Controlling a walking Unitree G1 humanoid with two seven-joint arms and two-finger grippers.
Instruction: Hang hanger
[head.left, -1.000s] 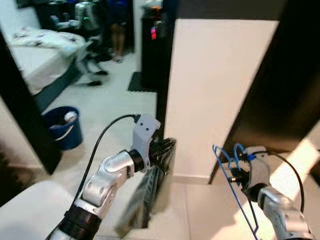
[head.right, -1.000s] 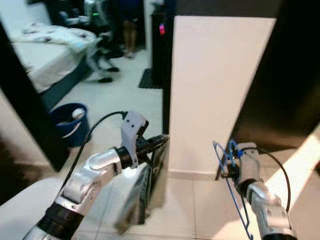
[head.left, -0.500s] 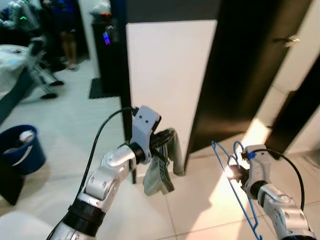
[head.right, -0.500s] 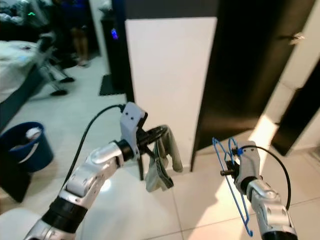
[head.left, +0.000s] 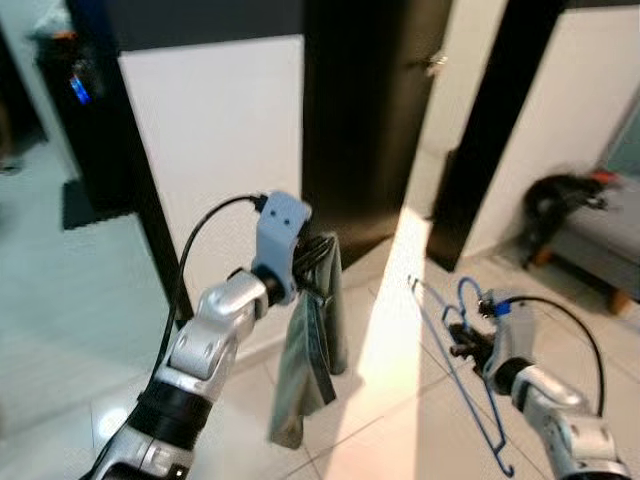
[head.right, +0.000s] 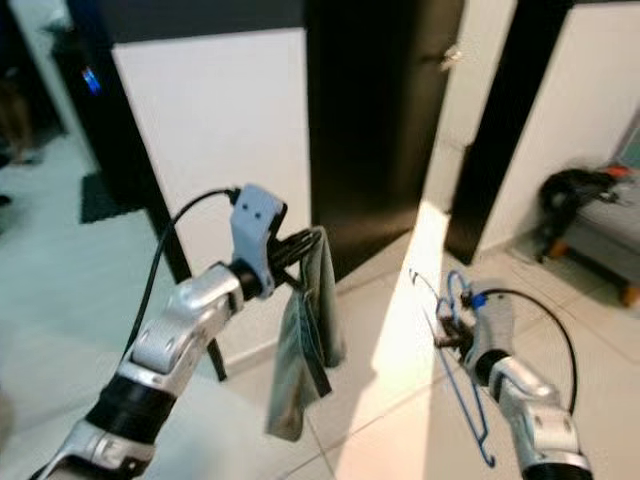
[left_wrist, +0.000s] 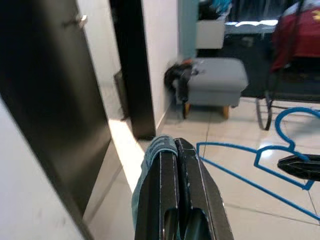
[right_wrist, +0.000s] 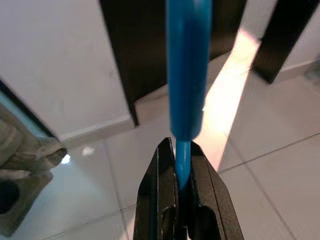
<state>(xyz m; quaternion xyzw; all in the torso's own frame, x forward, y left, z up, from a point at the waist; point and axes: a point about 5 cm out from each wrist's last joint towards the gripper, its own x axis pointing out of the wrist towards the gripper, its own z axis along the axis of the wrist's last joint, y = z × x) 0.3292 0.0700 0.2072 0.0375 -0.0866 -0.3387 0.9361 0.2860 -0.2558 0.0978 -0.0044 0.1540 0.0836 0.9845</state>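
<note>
A blue wire hanger hangs down in front of me at the right, and my right gripper is shut on it near its hook. The right wrist view has the blue hanger wire pinched between the two black fingers. My left gripper is held up at centre left, shut on a grey-green pair of trousers that droops toward the floor. In the left wrist view the trousers' cloth wraps over the closed fingers, with the hanger beyond them.
A white wall panel and a black door with a handle stand ahead. A second black door frame is to the right. A grey stool with a dark bundle sits far right. Tiled floor lies below, streaked with sunlight.
The view has swung to the right: the bedroom and blue bucket are gone, the black doors and grey stool came in. Both grippers keep their hold, the trousers swinging slightly.
</note>
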